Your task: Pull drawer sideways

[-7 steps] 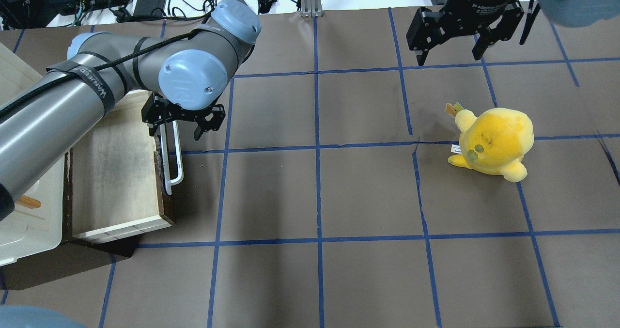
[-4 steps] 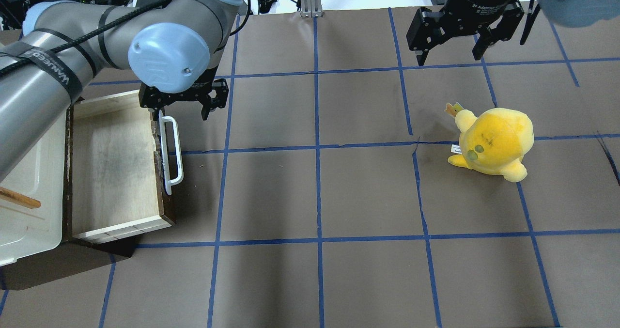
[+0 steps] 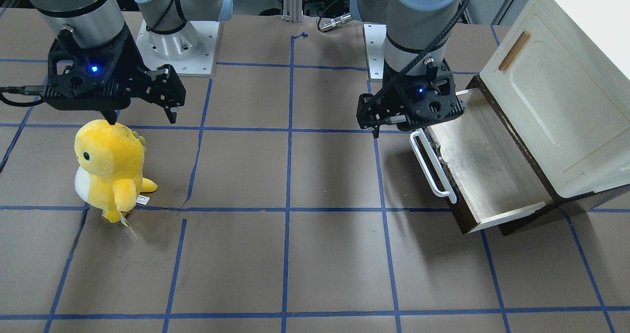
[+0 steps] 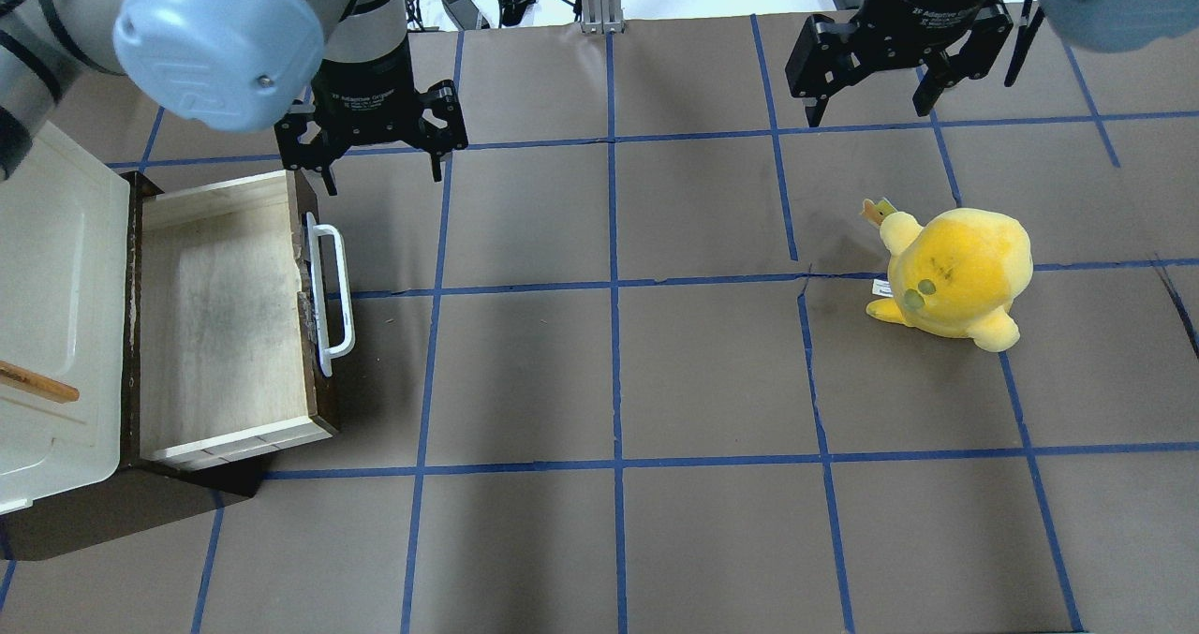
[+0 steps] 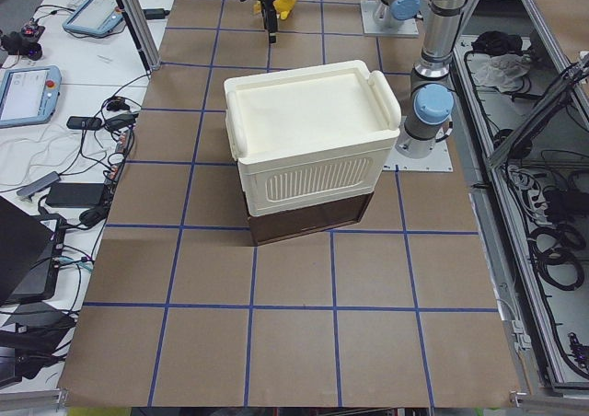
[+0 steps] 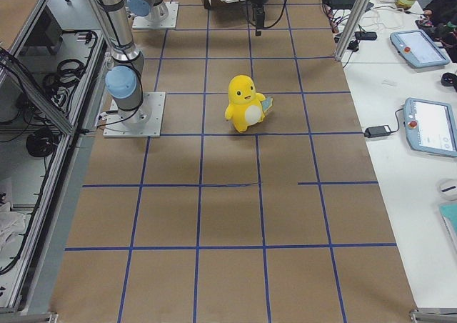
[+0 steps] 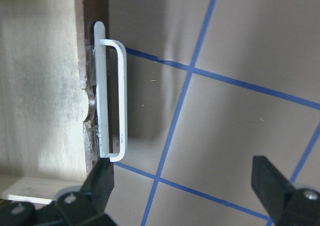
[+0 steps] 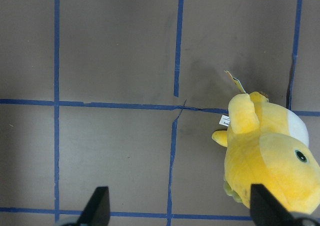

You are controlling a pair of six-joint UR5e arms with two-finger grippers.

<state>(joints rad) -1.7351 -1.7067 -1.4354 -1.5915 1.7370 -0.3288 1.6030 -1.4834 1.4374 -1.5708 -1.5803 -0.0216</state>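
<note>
The drawer (image 4: 220, 316) stands pulled out of the cream-white case (image 4: 47, 287), its pale wood inside bare. Its white bar handle (image 4: 333, 297) runs along the dark brown front. The drawer also shows in the front view (image 3: 487, 170) and the left wrist view (image 7: 40, 86). My left gripper (image 4: 382, 180) is open and empty, just past the handle's end and clear of it; it also shows in the front view (image 3: 401, 126) and the left wrist view (image 7: 185, 186). My right gripper (image 4: 868, 110) is open and empty, held above the table near the plush.
A yellow plush toy (image 4: 955, 273) stands on the brown table on the right side, close under my right gripper (image 3: 142, 119). The cream-white case (image 3: 556, 102) sits over the drawer at the table's left end. Blue tape lines grid the table.
My left gripper has moved from around the handle's end up the overhead view and now hangs clear of it. The drawer and right arm have not moved.
</note>
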